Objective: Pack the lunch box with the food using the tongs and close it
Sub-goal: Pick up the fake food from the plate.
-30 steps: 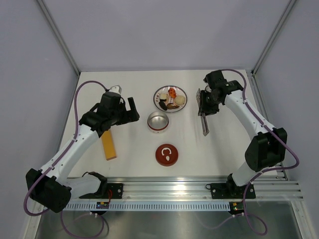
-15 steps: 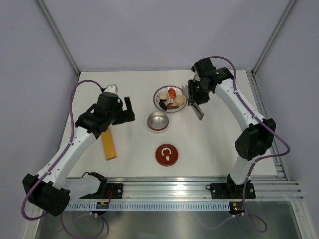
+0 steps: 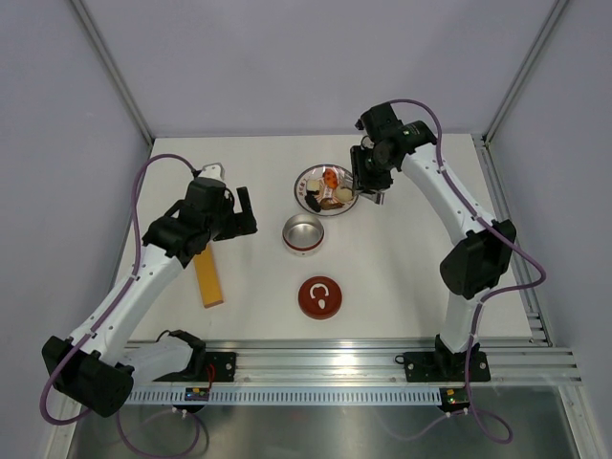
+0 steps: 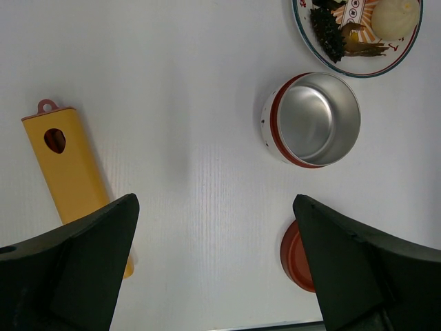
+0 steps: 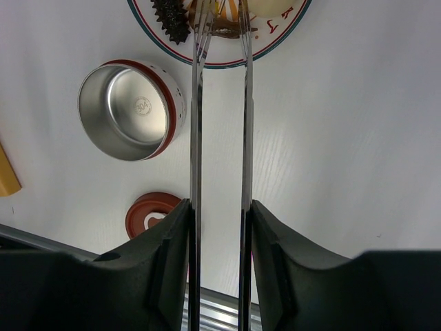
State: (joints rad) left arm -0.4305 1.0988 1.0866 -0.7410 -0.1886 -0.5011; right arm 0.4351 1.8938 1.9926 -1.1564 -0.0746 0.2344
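Nothing packed yet: the lunch box [image 3: 303, 234] sits empty mid-frame, lid [image 3: 320, 297] off below it; food [image 3: 331, 191] on the plate [image 3: 299, 182] above; right pincer [image 5: 219, 214] half-closed on the tongs [image 5: 195, 138] there; left pincer [image 4: 213, 207] wide, empty

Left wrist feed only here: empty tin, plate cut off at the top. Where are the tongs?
Observer: In the right gripper. The tongs point out ahead, tips over the plate.
Operator: Any food between the tips?
Observer: A brown piece sits between them on the plate; whether they pinch it I cannot tell.
Operator: Lid whole? I see only its edge.
Observer: Yes, the red lid lies flat beside the tin, white mark up.
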